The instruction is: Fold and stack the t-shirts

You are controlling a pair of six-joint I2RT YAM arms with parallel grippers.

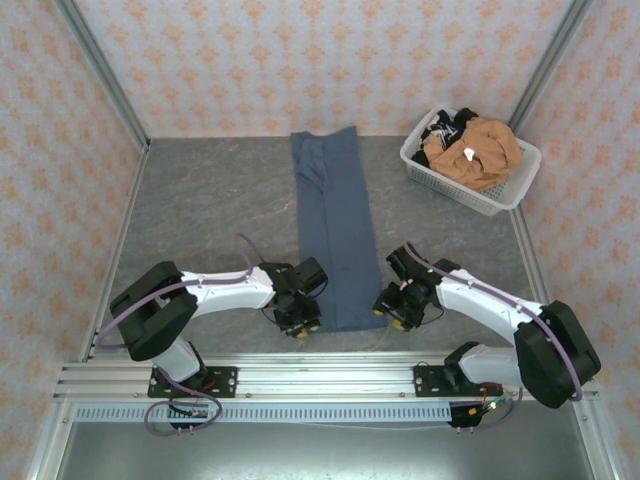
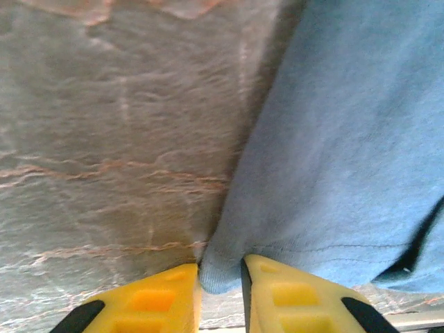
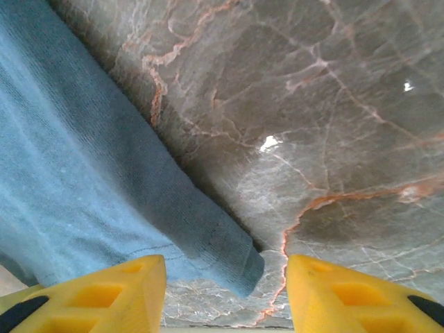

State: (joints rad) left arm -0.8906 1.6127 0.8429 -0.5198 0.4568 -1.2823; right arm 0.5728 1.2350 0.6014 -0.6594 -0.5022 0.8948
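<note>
A slate-blue t-shirt lies folded into a long narrow strip down the middle of the table. My left gripper sits at its near left corner. In the left wrist view, the yellow fingers of this gripper press the hem corner of the shirt from both sides. My right gripper is at the near right corner. In the right wrist view it stands open, with the shirt's corner flat on the table between its fingers, touching neither.
A white lattice basket stands at the back right, holding an orange-tan t-shirt with a white tag and darker t-shirts. Patterned walls close in the marbled grey table on three sides. Both arm bases sit on the near rail.
</note>
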